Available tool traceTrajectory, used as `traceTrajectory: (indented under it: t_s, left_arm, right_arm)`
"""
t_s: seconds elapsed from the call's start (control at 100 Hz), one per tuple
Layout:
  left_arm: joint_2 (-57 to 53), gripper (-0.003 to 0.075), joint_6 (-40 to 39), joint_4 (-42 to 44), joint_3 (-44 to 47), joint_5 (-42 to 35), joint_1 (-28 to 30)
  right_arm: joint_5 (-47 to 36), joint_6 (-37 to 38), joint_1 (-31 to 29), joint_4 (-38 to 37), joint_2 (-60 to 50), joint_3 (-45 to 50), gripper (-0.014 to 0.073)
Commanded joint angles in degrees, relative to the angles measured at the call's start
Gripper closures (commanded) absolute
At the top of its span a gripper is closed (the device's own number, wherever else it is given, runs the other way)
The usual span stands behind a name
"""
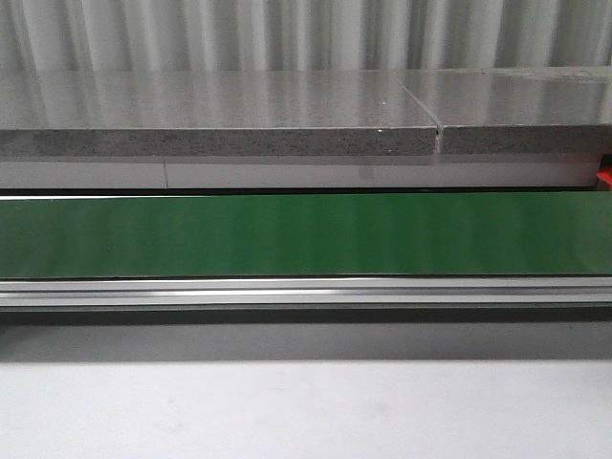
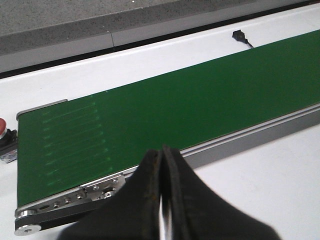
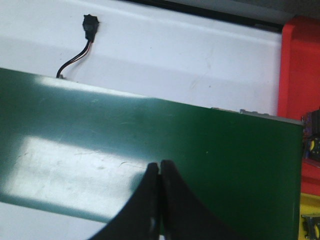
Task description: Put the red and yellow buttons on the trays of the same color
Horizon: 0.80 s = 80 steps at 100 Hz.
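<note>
Belt (image 1: 306, 234), green, is running left to right across the front view, with an aluminium rail (image 1: 306, 290) along its near edge and the white surface (image 1: 306, 411) lying in front of it. Neither arm is showing in the front view.

Left claw (image 2: 162, 165) is hanging over the near rail by the belt's end roller, fingers pressed together, nothing between them. A red button (image 2: 2, 125) on a grey housing is sitting on the white surface just beside that end of the belt; only part of it is in frame.

Right claw (image 3: 159, 172) is hovering above the belt near its other end, fingers likewise together and empty. A red tray (image 3: 299, 70) is lying just past that end, cut off by the frame edge. A black connector (image 3: 90, 27) on a short cable is resting on the white surface beyond the belt.

No yellow button is showing in any view.
</note>
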Motion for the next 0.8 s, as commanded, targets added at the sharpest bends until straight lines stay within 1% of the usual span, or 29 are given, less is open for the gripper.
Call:
traceTrajectory:
  t_s: [0.0, 0.46, 0.65, 0.79]
  left_arm:
    - [0.4, 0.0741, -0.41, -1.36, -1.58, -3.88, -0.46]
    - [0.4, 0.0741, -0.41, -1.36, -1.58, -3.88, -0.46]
    - [0.4, 0.0741, -0.41, -1.36, -1.58, -5.02, -0.46]
    - [0.4, 0.0741, -0.41, -1.36, -1.58, -6.37, -0.46]
  right_arm:
    - [-3.76, -0.42, 0.46, 0.08, -4.82, 1.62, 0.0663]
    - [-7.43, -0.42, 0.46, 0.19, -26.78, 19.44, 0.0663]
    - [-7.61, -0.42, 0.46, 0.26, -35.86, 24.15, 0.0663]
    - [-7.74, -0.42, 0.46, 0.3, -40.1, 27.05, 0.0663]
